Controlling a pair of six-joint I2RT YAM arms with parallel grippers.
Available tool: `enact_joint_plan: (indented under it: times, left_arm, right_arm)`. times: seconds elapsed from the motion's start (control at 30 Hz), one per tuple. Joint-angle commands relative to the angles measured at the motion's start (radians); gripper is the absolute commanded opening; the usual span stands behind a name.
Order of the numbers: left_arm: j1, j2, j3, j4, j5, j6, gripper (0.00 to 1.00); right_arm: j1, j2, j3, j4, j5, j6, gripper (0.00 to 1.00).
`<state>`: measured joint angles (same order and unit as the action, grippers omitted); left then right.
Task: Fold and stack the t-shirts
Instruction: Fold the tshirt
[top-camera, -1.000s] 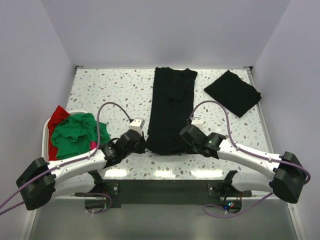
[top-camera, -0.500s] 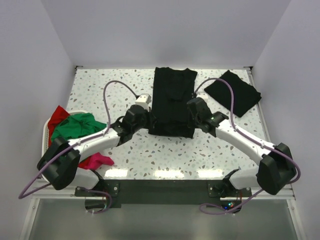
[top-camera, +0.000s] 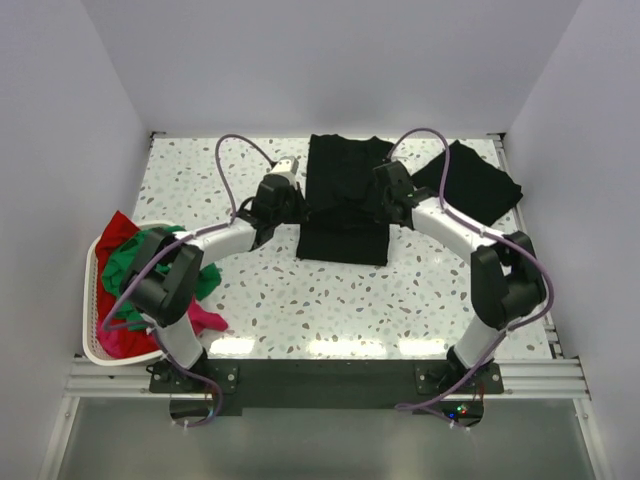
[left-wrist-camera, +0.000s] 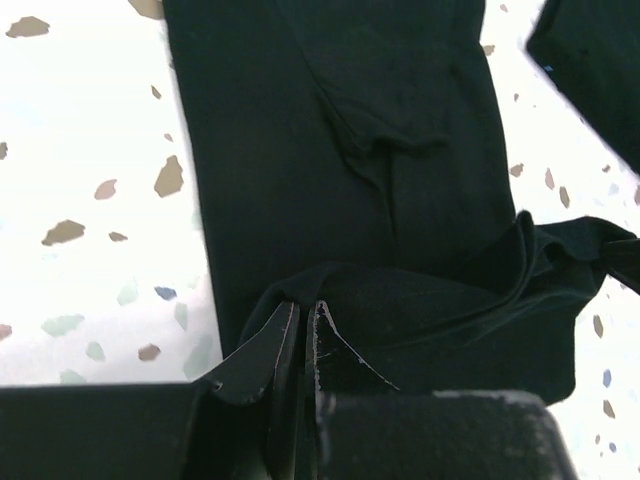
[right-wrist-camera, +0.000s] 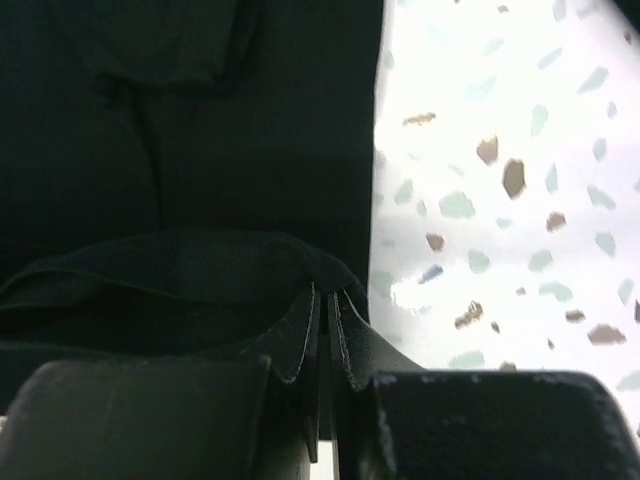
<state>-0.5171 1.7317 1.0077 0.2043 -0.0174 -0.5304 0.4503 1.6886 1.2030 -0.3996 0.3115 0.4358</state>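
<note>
Black cloth fills part of both our wrist views. The black t-shirt (top-camera: 345, 195) lies flat between our two grippers, with its near hem raised and doubled over the body of the shirt. Our left gripper (left-wrist-camera: 305, 312) is pinched tight on the left corner of that hem, and our right gripper (right-wrist-camera: 322, 292) on the right corner. Just right of the right gripper, a folded black t-shirt (top-camera: 467, 185) rests on the speckled table (top-camera: 200, 180). Well to the left of the left gripper, a green t-shirt (top-camera: 150, 262) is heaped in the white basket (top-camera: 90, 300).
</note>
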Motion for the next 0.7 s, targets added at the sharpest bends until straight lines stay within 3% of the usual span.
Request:
enact_joint_plan:
  times: [0.0,0.67]
  left_arm:
    - [0.028,0.032,0.066,0.061,0.011,0.018,0.0]
    - [0.101,0.279,0.333,-0.006,0.062,0.052,0.0]
  right_arm:
    - [-0.013,0.048,0.105,0.045,-0.014,-0.04,0.0]
    - [-0.079,0.259,0.314,0.012,-0.006,-0.063,0.0]
